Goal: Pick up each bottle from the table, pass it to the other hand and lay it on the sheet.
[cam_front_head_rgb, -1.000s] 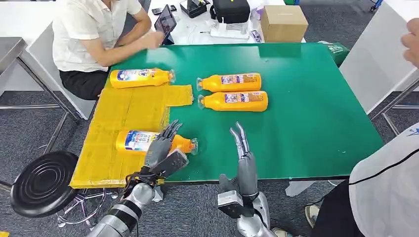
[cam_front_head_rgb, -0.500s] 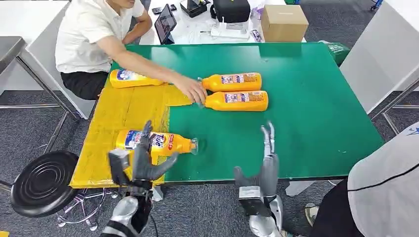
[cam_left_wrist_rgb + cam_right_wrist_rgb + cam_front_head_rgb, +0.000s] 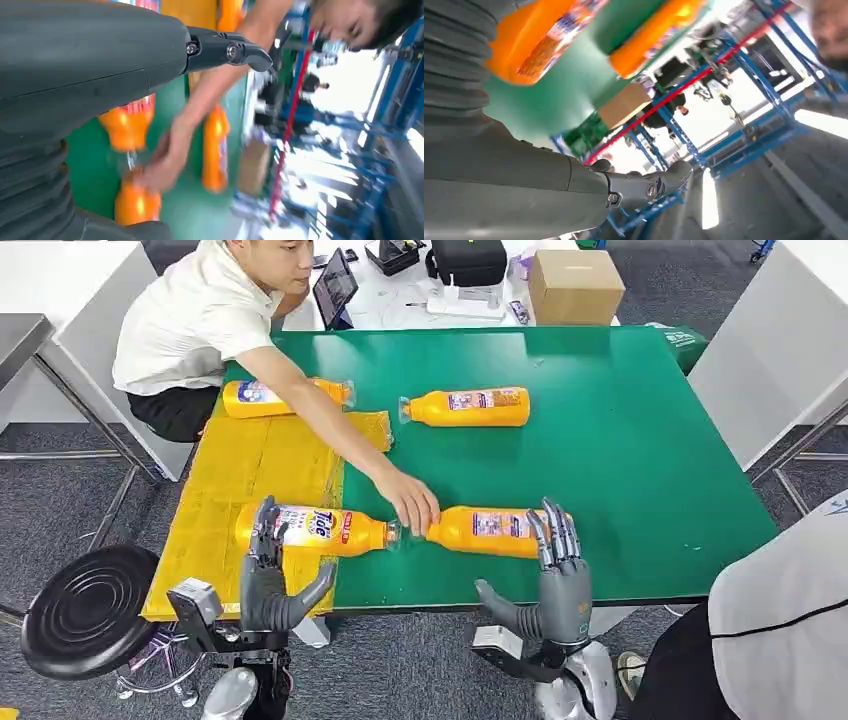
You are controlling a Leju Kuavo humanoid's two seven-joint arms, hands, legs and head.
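Note:
Several orange bottles lie on their sides. One [image 3: 285,397] rests at the far end of the yellow sheet [image 3: 250,470], partly behind a person's arm. Another [image 3: 468,407] lies on the green table [image 3: 640,440]. A third [image 3: 320,530] lies across the sheet's near right edge, just beyond my left hand [image 3: 268,580], which is open with fingers upright. A person's hand [image 3: 408,502] holds the neck of a fourth bottle [image 3: 490,530] near the front edge. My right hand [image 3: 555,575] is open just in front of that bottle's base. The right wrist view shows this bottle [image 3: 539,35] close.
A person in a white shirt [image 3: 190,320] sits at the far left and leans over the table. Another person [image 3: 780,630] stands at the near right. A black stool [image 3: 85,610] is left of the table; a cardboard box [image 3: 573,285] sits behind it.
The person has dragged one bottle from the back pair to the near edge in front of my right hand. My left hand has risen, and my right hand has dropped lower.

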